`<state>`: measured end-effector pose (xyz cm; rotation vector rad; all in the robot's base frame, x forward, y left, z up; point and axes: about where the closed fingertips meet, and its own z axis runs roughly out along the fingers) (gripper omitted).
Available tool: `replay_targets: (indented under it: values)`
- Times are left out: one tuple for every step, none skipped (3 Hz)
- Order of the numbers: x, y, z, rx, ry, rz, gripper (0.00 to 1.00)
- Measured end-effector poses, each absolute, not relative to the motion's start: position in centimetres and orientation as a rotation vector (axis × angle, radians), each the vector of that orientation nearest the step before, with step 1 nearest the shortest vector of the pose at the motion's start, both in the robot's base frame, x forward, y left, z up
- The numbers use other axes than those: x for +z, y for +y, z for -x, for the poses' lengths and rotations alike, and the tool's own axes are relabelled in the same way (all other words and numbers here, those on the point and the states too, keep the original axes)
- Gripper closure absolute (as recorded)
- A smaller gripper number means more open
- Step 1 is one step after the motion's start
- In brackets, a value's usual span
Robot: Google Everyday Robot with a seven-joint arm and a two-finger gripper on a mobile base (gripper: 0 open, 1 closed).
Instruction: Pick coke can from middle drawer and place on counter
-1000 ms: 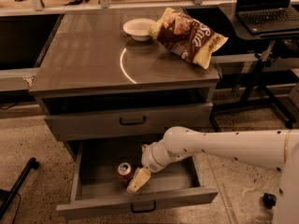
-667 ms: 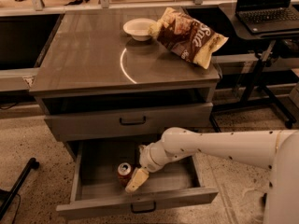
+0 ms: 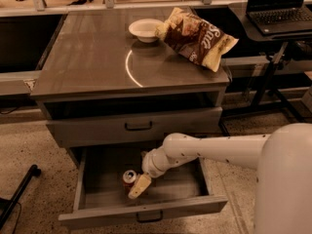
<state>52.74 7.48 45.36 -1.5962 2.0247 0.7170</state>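
Inside middle drawer (image 3: 102,217), coke can (image 3: 129,177) upright, claw (image 3: 138,186) just beside

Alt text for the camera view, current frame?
The robot's tool reaches into the open middle drawer, right beside the coke can inside it. On the counter above sit a white bowl and a chip bag.
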Motion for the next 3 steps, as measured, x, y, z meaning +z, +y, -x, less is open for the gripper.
replay_targets:
  values:
    - [44.2, 8.2, -53.3, 0.705, 2.027, 1.592, 0.0]
    - [43.5, 9.0, -53.4, 0.688, 2.04, 1.58, 0.0]
    - [42.9, 9.8, -53.5, 0.659, 2.067, 1.566, 0.0]
